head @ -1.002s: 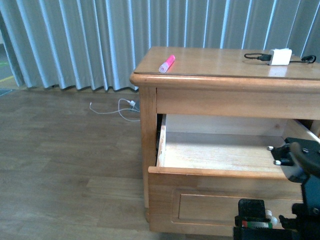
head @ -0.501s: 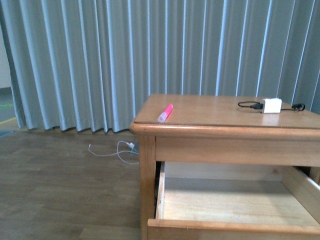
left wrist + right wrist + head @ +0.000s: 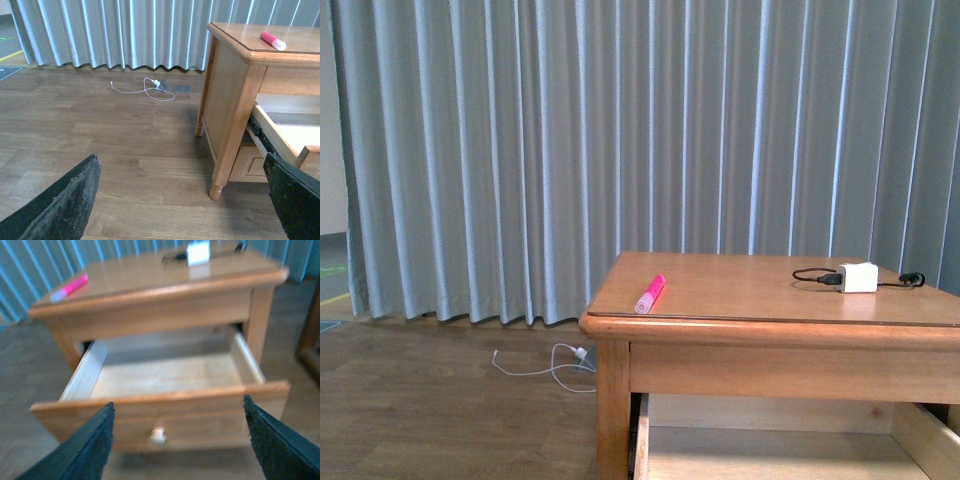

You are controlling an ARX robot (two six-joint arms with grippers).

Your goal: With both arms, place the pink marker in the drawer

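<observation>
The pink marker (image 3: 650, 294) lies on the dresser top near its front left corner, also seen in the left wrist view (image 3: 272, 40) and the right wrist view (image 3: 69, 288). The drawer (image 3: 165, 401) stands pulled out, pale inside and holding nothing, with its round knob (image 3: 158, 435) on the front; only its back part (image 3: 770, 450) shows in the front view. My left gripper (image 3: 182, 200) hangs open over the floor beside the dresser. In front of the drawer, my right gripper (image 3: 177, 440) is open, off the knob. Neither arm shows in the front view.
A white charger block (image 3: 860, 277) with a black cable lies at the back right of the dresser top (image 3: 770, 290). A white cable (image 3: 145, 89) lies on the wooden floor by the grey curtain (image 3: 570, 150).
The front view has tilted upward: the dresser sits lower in frame, more curtain shows, and the right arm has dropped out of view.
</observation>
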